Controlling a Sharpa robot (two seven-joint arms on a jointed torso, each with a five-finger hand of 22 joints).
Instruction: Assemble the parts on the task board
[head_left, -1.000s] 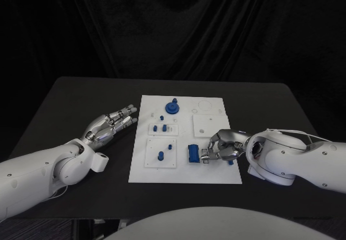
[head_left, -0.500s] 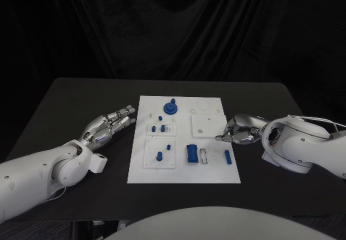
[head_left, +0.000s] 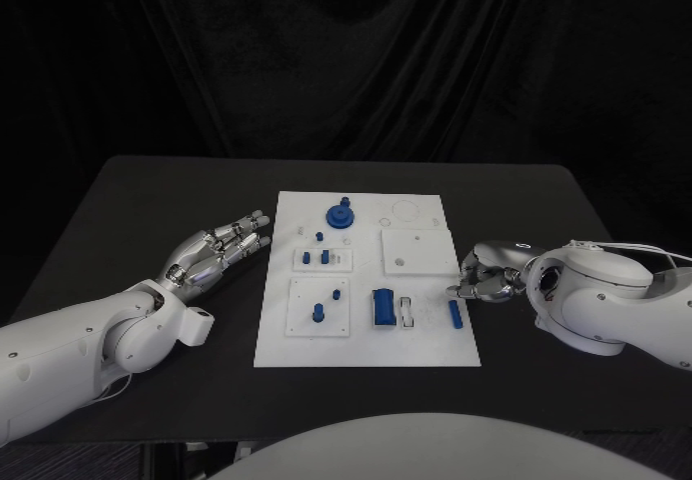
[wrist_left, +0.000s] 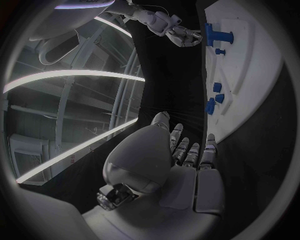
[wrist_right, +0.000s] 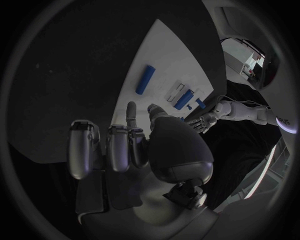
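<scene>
At table centre lies the white board, long side running away from the robot. Nearest its far edge stands a blue knobbed part; below it, a small raised plate carries short blue pegs, and a second plate nearer the robot carries two more. A plain white square plate occupies the board's right half. Toward the near right, a broad blue block lies beside a pale slot, and a slim blue rod lies flat just inside the right edge (also seen in the right wrist view).

Left hand hovers above the table just left of the board, fingers extended and apart, holding nothing. Right hand sits at the board's right edge, near the rod, fingers curled inward; nothing is seen in its grasp.
</scene>
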